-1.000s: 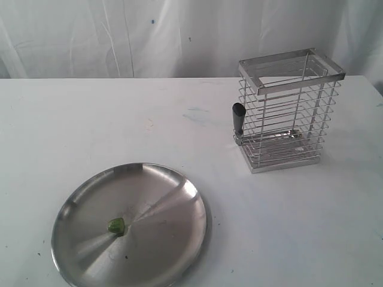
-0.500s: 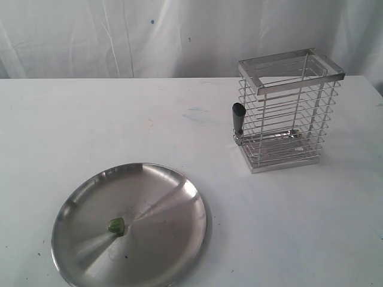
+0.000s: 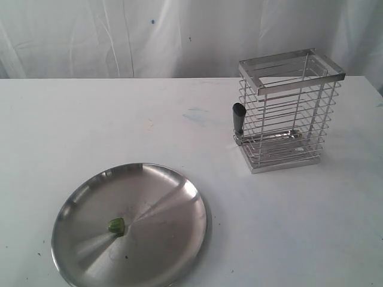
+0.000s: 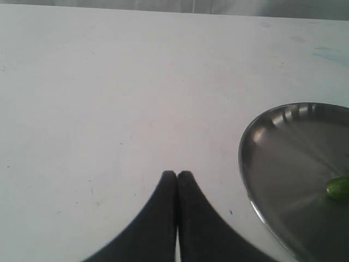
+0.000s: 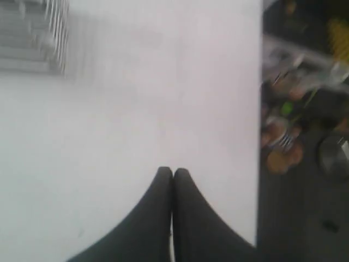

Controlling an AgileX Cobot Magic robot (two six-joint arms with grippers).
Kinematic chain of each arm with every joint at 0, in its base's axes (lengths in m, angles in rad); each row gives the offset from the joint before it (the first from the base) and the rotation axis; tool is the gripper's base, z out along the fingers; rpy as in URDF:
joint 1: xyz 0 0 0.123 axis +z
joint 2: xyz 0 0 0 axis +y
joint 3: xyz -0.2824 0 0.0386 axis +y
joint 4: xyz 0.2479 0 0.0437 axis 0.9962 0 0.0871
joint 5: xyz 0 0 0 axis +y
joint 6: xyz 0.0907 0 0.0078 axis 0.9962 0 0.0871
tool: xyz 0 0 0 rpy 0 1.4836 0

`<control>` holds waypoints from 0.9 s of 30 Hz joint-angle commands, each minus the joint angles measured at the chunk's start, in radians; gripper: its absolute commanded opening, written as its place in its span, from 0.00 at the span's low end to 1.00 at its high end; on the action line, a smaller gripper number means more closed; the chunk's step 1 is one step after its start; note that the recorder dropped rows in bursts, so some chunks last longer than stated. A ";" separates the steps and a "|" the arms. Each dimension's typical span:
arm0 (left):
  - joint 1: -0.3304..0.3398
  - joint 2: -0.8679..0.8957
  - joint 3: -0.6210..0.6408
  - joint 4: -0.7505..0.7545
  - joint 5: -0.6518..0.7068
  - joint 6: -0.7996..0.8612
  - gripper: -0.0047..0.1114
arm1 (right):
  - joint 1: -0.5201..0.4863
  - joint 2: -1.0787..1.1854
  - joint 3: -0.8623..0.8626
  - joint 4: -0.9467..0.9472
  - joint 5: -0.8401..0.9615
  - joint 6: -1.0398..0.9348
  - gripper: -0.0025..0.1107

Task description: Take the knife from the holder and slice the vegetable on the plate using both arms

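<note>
The broad white surface (image 3: 119, 119) carries the plate, the vegetable and the holder with the knife. On it, beyond and to one side of the left arm's black fingers (image 4: 176, 177), lies the large round shallow plate of shiny stainless steel (image 3: 161, 239), its raised rim (image 4: 245, 180) near those fingers but apart from them. The tall rectangular holder of shiny steel wire (image 3: 287, 113) stands upright well away from the plate; in the right wrist view only a blurred corner of it (image 5: 32, 38) shows, far ahead of the right arm's black fingers (image 5: 173, 174) and off to one side. The slim knife's black handle (image 3: 239, 118) sticks out through the holder's side bars, tilted upward, with the blade lying inside the basket. The tiny green vegetable piece (image 3: 116, 225) rests near the plate's middle, well apart from the left fingers and at the frame edge of the left wrist view (image 4: 339, 187). Both pairs of fingers are pressed together, pinching nothing, hanging over bare surface.
</note>
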 commanded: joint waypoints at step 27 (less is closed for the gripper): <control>-0.006 -0.004 0.007 -0.001 -0.006 0.000 0.04 | 0.898 0.474 -0.734 0.183 0.527 0.310 0.02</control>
